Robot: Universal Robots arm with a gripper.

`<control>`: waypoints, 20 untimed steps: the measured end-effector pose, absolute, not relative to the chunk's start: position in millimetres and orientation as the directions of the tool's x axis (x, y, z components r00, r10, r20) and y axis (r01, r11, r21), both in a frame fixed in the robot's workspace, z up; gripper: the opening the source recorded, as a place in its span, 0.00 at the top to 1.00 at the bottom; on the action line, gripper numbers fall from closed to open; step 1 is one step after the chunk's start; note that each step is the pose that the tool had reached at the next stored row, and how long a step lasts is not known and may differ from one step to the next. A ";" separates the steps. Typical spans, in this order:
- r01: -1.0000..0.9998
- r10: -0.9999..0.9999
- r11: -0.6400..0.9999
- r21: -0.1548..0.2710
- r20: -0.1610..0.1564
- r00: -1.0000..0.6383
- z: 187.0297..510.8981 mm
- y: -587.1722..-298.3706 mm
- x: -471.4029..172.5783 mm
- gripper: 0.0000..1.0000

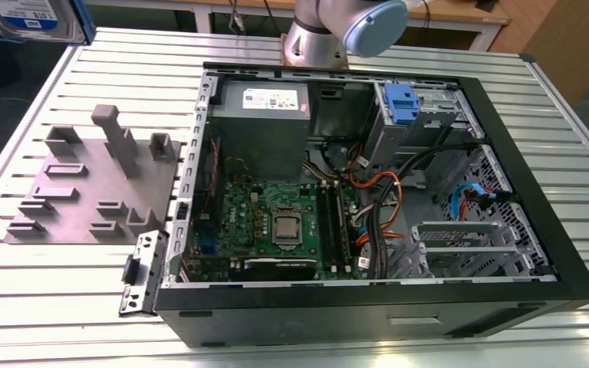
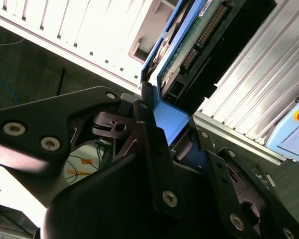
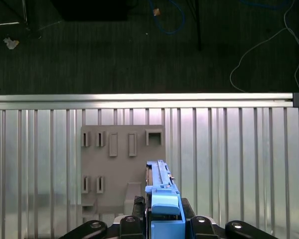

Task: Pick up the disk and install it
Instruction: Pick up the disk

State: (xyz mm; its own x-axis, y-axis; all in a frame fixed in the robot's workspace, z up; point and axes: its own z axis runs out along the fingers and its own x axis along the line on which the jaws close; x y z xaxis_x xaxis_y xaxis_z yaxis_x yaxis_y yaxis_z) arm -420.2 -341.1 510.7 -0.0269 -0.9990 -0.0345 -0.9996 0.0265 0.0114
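Transfer step, apparently. Flat silver-grey hard drive with blue plastic bracket (image 3: 162, 199) clamped edge-on in black gripper (image 3: 162, 225), held clear of grey slotted holder (image 3: 122, 164). Installation outstanding; calls for squaring bracket to a bay in open black computer case (image 1: 305, 310).

Little lettering can be made out anywhere. In the exterior view a white sticker (image 1: 261, 97) sits on the grey metal box (image 1: 264, 142) inside the open computer case (image 1: 376, 295), and its print is too small to read. The disk (image 1: 31, 21) at that view's upper left carries a white and blue label (image 1: 24, 8), whose large print reads WD and 1.0TB.
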 end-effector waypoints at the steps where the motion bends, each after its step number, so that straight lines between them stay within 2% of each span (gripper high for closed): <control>1: -1.000 -0.999 0.027 0.011 -0.035 -0.027 510.7 -341.0 -419.2 0.63; 20: -1.000 -0.999 0.027 0.011 -0.034 -0.027 510.7 -346.1 -408.1 0.63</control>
